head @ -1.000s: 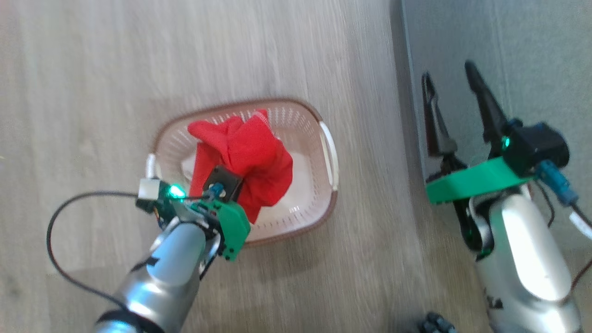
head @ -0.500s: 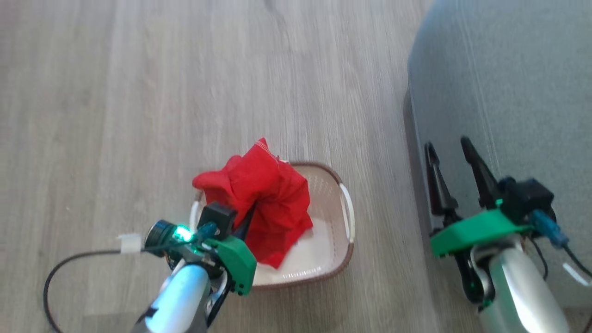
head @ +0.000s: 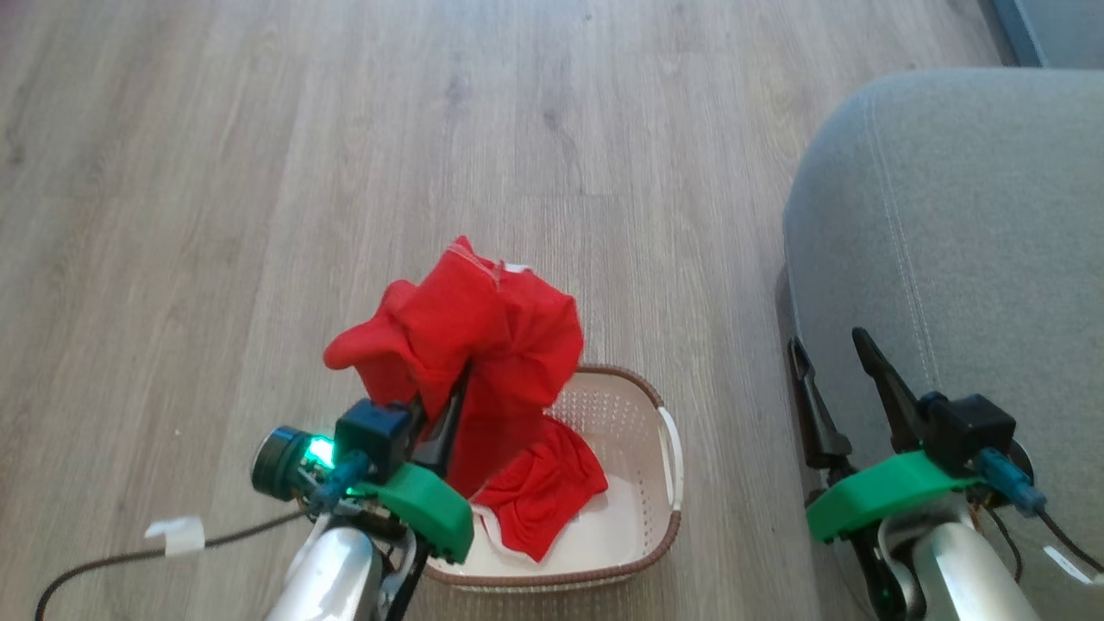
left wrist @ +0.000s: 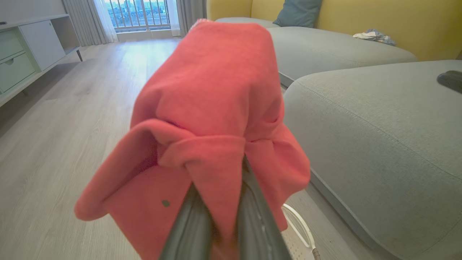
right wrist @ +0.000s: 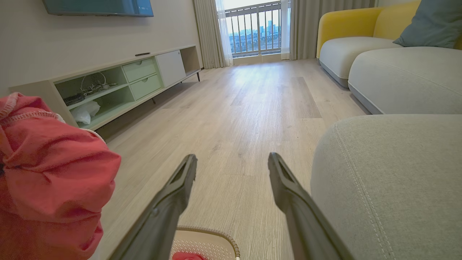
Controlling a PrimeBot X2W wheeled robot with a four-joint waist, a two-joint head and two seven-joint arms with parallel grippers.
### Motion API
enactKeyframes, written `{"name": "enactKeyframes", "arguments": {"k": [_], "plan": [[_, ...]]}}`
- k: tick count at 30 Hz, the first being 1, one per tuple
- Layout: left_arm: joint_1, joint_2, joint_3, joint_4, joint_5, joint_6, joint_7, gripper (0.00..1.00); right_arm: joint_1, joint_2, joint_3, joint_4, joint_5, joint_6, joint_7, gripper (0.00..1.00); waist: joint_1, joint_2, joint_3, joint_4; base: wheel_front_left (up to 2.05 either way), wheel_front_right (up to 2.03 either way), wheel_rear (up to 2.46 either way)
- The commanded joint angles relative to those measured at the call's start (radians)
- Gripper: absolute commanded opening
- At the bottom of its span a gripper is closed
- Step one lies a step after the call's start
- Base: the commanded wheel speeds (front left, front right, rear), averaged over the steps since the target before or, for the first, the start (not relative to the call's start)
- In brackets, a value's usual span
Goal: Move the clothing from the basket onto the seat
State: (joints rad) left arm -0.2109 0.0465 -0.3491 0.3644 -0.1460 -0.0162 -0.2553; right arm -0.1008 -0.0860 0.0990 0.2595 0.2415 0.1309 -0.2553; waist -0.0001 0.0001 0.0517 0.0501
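Happily our left jaws pinch the soft, light garment (head: 483,336) mid-bunch above the basket (head: 623,407); right jaws gape.

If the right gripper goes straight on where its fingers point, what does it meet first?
Probably nothing near: the open right gripper points over bare wooden floor. The seat lies close on its right, apart from the fingers; depth is hard to judge.

**Living room, beyond the action**

Pale wood floor (head: 259,172) is seen throughout. A low cabinet (right wrist: 119,83) with green drawers (right wrist: 142,78) is lined along the wall (right wrist: 72,39); a blue pillow (left wrist: 297,12) is propped against a yellow sofa back (left wrist: 379,21).
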Motion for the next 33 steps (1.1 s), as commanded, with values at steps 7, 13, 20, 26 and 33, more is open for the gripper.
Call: {"name": "enactKeyframes", "arguments": {"k": [7, 13, 20, 26, 33], "plan": [[0.045, 0.004, 0.05, -0.159, 0.007, -0.016, -0.006, 0.0, 0.009, -0.014, 0.02, -0.025, -0.001, 0.0, -0.006, 1.0, 0.0001, -0.0001, -0.044, 0.02, 0.0, 0.0, 0.0], [0.057, 0.004, 0.056, -0.276, -0.024, -0.013, -0.006, 0.0, 0.013, -0.017, 0.027, -0.026, -0.004, 0.0, -0.006, 1.0, 0.0001, -0.0001, -0.055, 0.025, 0.0, 0.0, 0.0], [0.01, 0.004, 0.081, -0.468, -0.05, -0.007, -0.006, 0.0, 0.012, -0.018, 0.033, -0.021, -0.005, 0.0, -0.006, 1.0, 0.0001, -0.0001, -0.059, 0.034, 0.0, 0.0, 0.0], [-0.039, 0.004, 0.073, -0.561, -0.06, -0.023, -0.006, 0.0, 0.006, -0.019, 0.054, -0.023, 0.003, 0.0, -0.006, 1.0, 0.0001, -0.0001, -0.055, 0.022, 0.0, 0.0, 0.0], [-0.067, 0.004, 0.037, -0.561, -0.028, -0.06, -0.006, 0.0, 0.0, -0.031, 0.127, -0.071, 0.067, 0.0, -0.006, 1.0, 0.0001, -0.0001, -0.048, 0.006, 0.0, 0.0, 0.0]]}}
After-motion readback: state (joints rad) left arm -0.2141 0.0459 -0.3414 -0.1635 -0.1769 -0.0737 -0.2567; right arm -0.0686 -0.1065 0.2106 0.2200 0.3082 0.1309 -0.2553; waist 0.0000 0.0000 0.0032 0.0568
